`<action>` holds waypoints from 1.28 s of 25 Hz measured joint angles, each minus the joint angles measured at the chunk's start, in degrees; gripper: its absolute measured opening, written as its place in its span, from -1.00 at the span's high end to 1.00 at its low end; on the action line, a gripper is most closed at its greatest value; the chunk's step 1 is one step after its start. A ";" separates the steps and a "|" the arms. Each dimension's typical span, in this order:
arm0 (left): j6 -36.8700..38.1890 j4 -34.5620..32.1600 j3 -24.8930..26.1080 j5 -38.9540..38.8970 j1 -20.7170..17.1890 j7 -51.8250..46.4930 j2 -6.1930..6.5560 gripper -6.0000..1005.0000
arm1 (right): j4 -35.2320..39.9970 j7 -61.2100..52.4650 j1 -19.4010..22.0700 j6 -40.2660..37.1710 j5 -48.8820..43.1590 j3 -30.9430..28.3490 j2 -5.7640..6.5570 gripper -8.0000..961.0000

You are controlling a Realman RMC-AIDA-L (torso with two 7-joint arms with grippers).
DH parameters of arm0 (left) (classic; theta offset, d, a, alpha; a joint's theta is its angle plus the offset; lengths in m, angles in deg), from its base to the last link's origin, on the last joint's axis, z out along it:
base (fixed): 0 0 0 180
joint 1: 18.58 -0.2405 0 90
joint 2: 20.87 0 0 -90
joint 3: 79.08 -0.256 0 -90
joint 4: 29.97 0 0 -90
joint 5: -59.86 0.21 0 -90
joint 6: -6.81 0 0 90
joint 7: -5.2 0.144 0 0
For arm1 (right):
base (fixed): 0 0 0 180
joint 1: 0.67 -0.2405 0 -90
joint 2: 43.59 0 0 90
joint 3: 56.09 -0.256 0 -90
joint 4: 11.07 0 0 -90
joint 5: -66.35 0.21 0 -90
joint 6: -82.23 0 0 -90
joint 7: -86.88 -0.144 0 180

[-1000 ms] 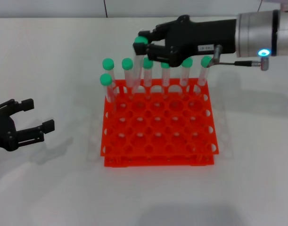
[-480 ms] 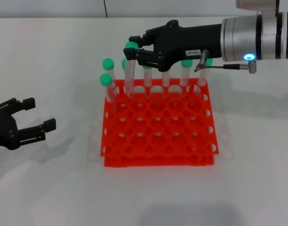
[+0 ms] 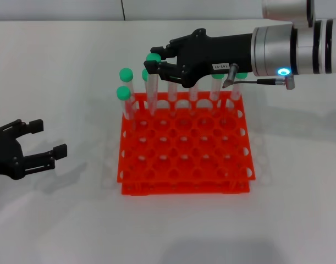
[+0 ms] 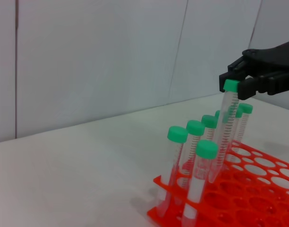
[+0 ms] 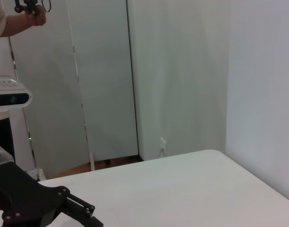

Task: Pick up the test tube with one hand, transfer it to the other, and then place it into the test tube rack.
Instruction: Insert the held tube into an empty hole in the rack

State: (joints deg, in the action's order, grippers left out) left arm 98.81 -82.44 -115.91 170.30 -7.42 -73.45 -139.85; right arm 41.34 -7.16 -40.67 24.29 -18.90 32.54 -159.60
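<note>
Tube lowered into the rack's second row from the back
The right gripper point(image 3: 154, 61) clamps the test tube point(image 3: 152, 82) by its cap, tube foot in the test tube rack point(image 3: 184, 144); the left gripper point(image 3: 44, 144) waits open above bare table.

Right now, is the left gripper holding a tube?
No, the left gripper is open and empty above the table, left of the test tube rack.

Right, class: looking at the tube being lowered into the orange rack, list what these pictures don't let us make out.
1. Head view: which hole of the test tube rack the test tube is entering; neighbouring tubes crowd it.
2. Left wrist view: the right gripper is cut off by the frame edge, and the tube's lower end sits behind other tubes.
3. Right wrist view: shows neither tube nor rack.
4. Head view: the left gripper, parked open, is partly cut off.
</note>
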 joint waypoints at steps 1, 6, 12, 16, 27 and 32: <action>0.07 -0.01 0.00 0.03 0.00 0.00 0.04 -0.78 | -0.07 0.00 -0.01 0.00 0.00 0.01 0.00 0.19; 0.16 0.00 0.00 0.44 0.33 -0.01 0.12 -0.78 | -0.44 -0.08 -0.01 0.01 0.00 0.05 0.02 0.18; -0.02 0.00 0.00 1.23 0.95 -0.01 0.15 -0.78 | -0.72 -0.23 0.05 0.01 -0.14 0.05 0.09 0.17; -0.01 0.00 0.00 1.29 1.26 -0.01 0.16 -0.78 | -1.41 -0.22 -0.10 0.01 -0.17 0.05 0.09 0.16; -0.07 0.00 0.00 1.36 1.54 -0.01 0.16 -0.78 | -2.09 -0.10 -0.61 1.36 -0.13 1.93 0.00 0.14; -0.08 0.00 0.00 1.36 1.66 -0.01 0.16 -0.78 | -2.63 -0.15 -1.95 3.21 -0.03 4.53 0.00 0.13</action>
State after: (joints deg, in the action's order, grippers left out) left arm 98.73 -82.44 -115.91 171.66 -5.76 -73.46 -139.69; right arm 38.71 -7.31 -42.63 27.50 -18.93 37.07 -159.61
